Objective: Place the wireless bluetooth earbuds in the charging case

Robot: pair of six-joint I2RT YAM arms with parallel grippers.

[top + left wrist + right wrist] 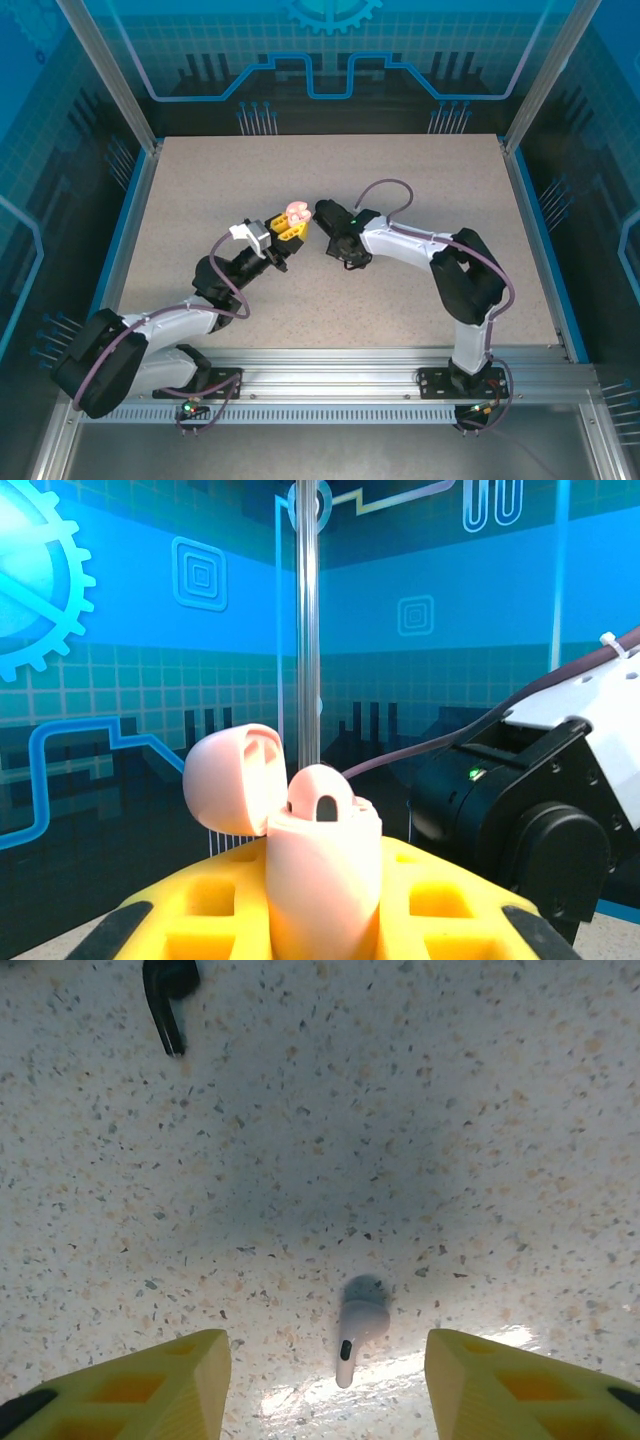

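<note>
My left gripper (pixel 287 229) pinches the open pink case (pixel 325 880), a pink bud (pixel 322 802) inside. My right gripper (pixel 325 1365) is spread wide over a pale bud (pixel 357 1332); a black bud (pixel 168 995) lies at 11 o'clock

Both arms bend inward, wrists close together. The left gripper (pixel 287 228) clamps its jaws on the pink case (pixel 297 211). The right gripper (pixel 326 1360) points down, jaws apart.
</note>
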